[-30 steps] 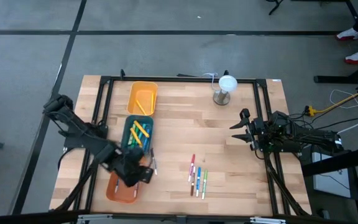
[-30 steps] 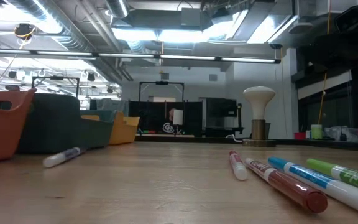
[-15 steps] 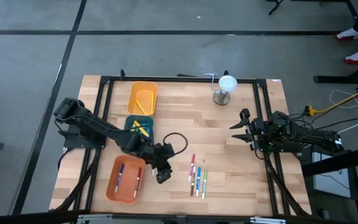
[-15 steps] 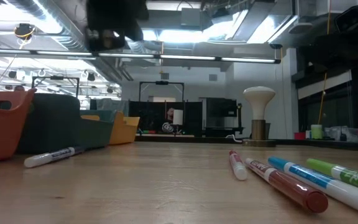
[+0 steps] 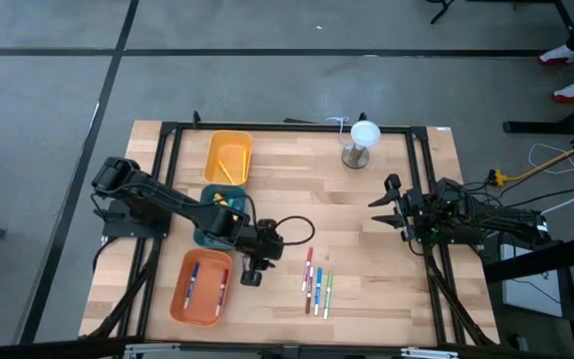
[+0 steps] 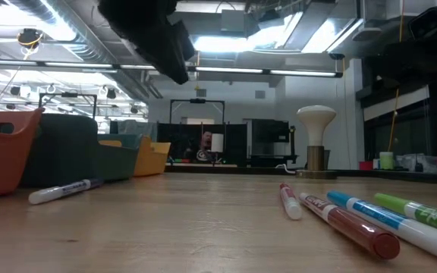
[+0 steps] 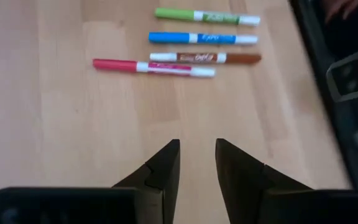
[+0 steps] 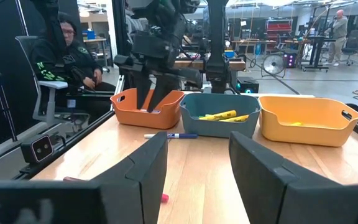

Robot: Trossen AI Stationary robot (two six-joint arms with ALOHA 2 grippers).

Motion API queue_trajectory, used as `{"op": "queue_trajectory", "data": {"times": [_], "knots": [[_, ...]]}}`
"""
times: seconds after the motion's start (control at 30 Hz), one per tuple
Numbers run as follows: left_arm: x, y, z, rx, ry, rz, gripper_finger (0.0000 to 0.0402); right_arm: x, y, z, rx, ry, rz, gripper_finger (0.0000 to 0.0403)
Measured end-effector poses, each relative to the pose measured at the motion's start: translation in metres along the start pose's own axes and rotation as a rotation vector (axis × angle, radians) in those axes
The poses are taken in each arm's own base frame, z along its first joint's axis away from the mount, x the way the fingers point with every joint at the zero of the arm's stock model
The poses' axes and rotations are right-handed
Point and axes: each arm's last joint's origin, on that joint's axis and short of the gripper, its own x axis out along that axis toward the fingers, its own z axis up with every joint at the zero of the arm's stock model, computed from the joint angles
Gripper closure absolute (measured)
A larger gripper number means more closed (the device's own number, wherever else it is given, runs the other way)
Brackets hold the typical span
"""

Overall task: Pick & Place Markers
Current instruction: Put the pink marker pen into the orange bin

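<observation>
On the bench (image 5: pixel 297 199), well apart from the orange tray (image 5: pixel 175 289) on the side toward the right arm: a short row of markers (image 5: pixel 317 281), side by side, nearly parallel, flat on the wood. In the left wrist view, four of them in order: green marker (image 7: pixel 207 17), blue marker (image 7: pixel 202 38), brown marker (image 7: pixel 205 57), pink marker (image 7: pixel 153 67), the last two touching or nearly so.

Inside the orange tray: two more, one blue (image 5: pixel 191 287), one red (image 5: pixel 219 289). Just beside that tray, on the bare wood: a loose marker (image 6: pixel 61 190) with a white barrel, lying flat.

Between the orange tray and the row: the left gripper (image 5: pixel 250 274), raised above the bench, pointing down. Fingers (image 7: pixel 166 165) only narrowly apart, with nothing between them.

Next beyond the orange tray, touching or nearly so: the teal tray (image 5: pixel 207 194), with yellow markers (image 5: pixel 229 206) in it. Beyond that again: the yellow tray (image 5: pixel 229 137).

Far across the bench from the orange tray: the right gripper (image 5: pixel 382 202), waiting near the bench edge, fingers (image 8: pixel 145 165) partly open and empty. Also far from the tray, at the back edge: a small lamp (image 5: pixel 362 140).

Off the bench, behind the orange tray in the right wrist view: a seated person (image 8: pixel 67 56) in a dark hooded top.
</observation>
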Motion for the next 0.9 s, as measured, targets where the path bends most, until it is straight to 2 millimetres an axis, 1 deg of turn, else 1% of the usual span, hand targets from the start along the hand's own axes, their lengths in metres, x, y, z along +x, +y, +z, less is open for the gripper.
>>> {"op": "queue_trajectory", "data": {"times": [0.17, 0.27, 0.37, 0.43, 0.5, 0.67, 0.8, 0.9], "knots": [[0.0, 0.001, -0.004, 0.151, 0.034, 0.066, 0.0304, 0.0, 0.0, 0.0, 0.0, 0.0, 0.0, 0.0233], [0.0, 0.003, -0.004, 0.165, 0.038, 0.094, 0.0304, 0.0, 0.0, 0.0, 0.0, 0.0, 0.0, 0.0233], [-0.001, 0.008, 0.0, 0.152, 0.025, 0.108, 0.0304, 0.0, 0.0, 0.0, 0.0, 0.0, 0.0, 0.0233], [0.0, 0.012, 0.007, 0.14, 0.011, 0.118, 0.0304, 0.0, 0.0, 0.0, 0.0, 0.0, 0.0, 0.0233], [0.005, 0.015, 0.012, 0.136, 0.036, 0.124, 0.0304, 0.0, 0.0, 0.0, 0.0, 0.0, 0.0, 0.0233], [0.024, 0.021, 0.024, 0.123, 0.111, 0.129, 0.0304, 0.0, 0.0, 0.0, 0.0, 0.0, 0.0, 0.0233], [0.037, 0.02, 0.039, 0.11, 0.098, 0.107, 0.0304, 0.0, 0.0, 0.0, 0.0, 0.0, 0.0, 0.0233], [0.043, 0.021, 0.053, 0.03, 0.069, 0.108, 0.0304, 0.0, 0.0, 0.0, 0.0, 0.0, 0.0, 0.0233]]}}
